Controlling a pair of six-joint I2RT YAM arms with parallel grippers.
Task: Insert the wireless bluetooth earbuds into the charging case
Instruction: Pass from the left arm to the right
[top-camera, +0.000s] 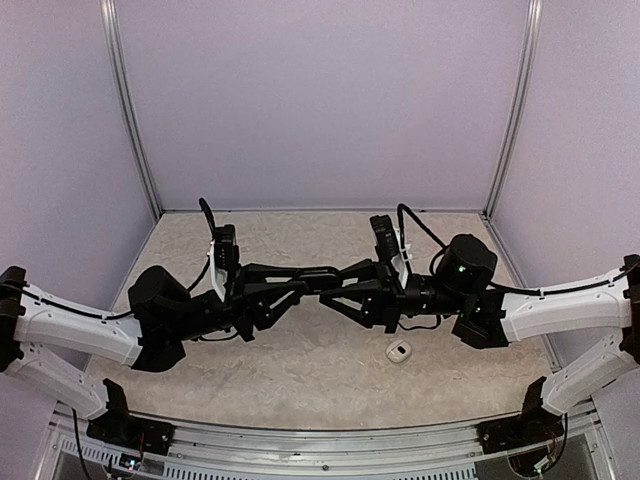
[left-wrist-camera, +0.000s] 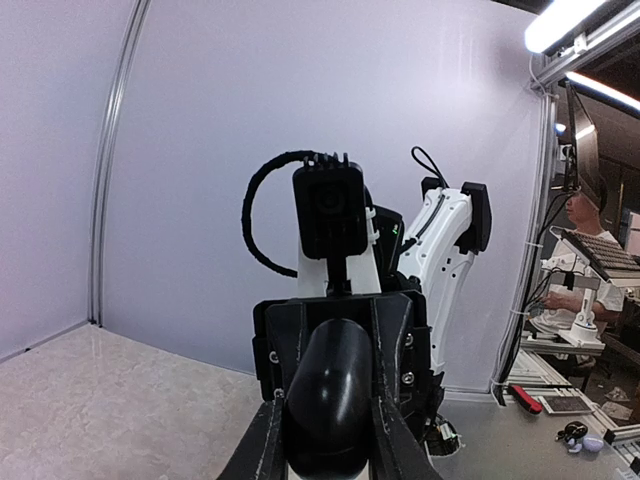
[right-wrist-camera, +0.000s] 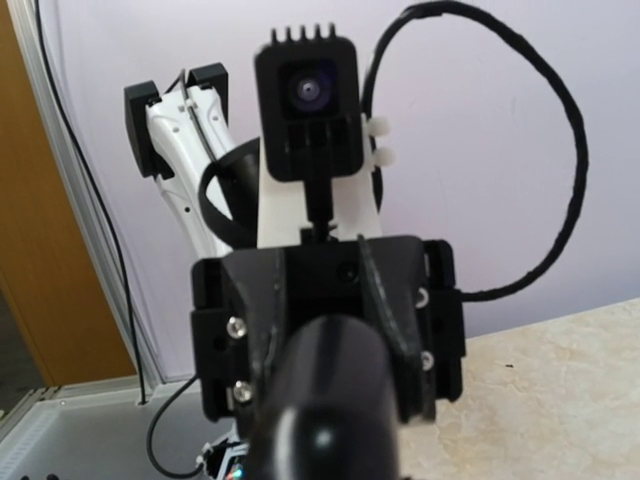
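Note:
The charging case (left-wrist-camera: 335, 395), a glossy black oval pod, hangs in mid-air between my two grippers, which meet nose to nose over the middle of the table. My left gripper (top-camera: 303, 290) is shut on the near end of the pod, one finger (left-wrist-camera: 253, 450) on each side. In the left wrist view, my right gripper (top-camera: 333, 290) faces it, its fingers still part open around the pod's far end. In the right wrist view the pod (right-wrist-camera: 325, 410) fills the foreground, blurred, and hides my own fingers. The earbuds are hidden.
A small white piece with a dark spot (top-camera: 399, 350) lies on the beige tabletop (top-camera: 300, 380) below the right forearm. Lilac walls and metal posts (top-camera: 135, 110) close in the back and sides. Both arms span the table's width.

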